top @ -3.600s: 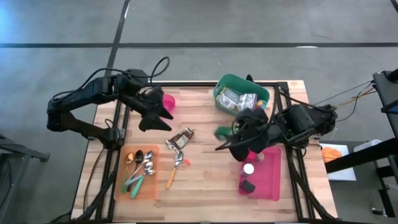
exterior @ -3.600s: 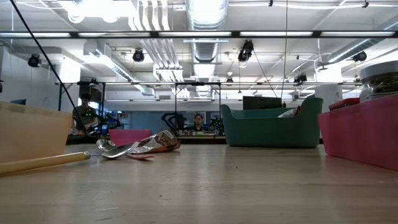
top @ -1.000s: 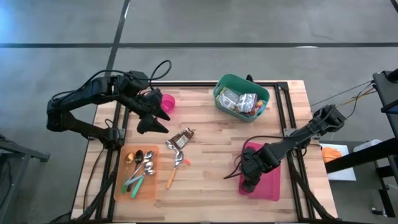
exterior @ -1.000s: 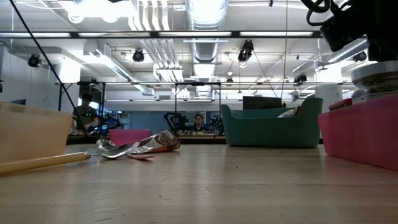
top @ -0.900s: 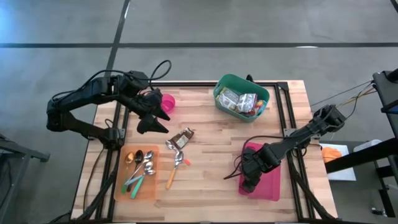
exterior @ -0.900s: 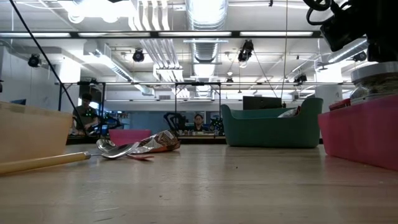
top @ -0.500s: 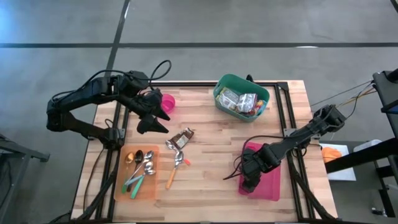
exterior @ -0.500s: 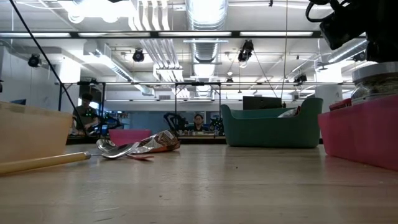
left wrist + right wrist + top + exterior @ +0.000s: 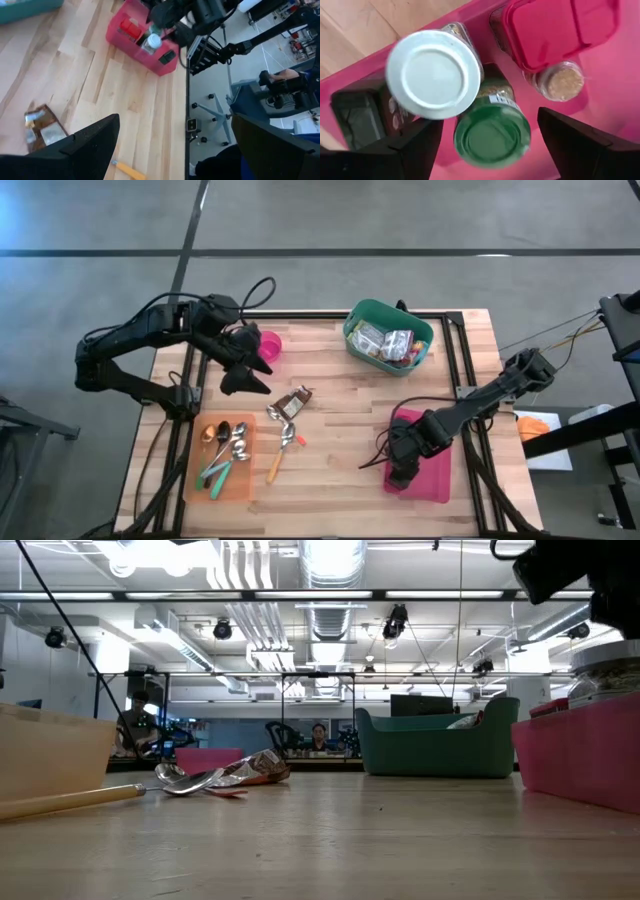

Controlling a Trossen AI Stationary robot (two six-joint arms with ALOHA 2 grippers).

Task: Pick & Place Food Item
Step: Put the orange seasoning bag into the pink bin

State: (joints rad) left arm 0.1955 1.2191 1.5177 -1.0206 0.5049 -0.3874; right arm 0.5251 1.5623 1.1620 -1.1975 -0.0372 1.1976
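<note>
Green-lidded jar upright in pink bin, right pincer open above, left pincer open.

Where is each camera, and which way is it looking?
High view: above, straight down on the wooden table; both arms show.
Low view: table height, across to the green bin.
Left wrist view: past the open left claw towards the pink plastic tray.
Right wrist view: down past the right claw at the green-lidded jar.
Shared: all four see the tray.
</note>
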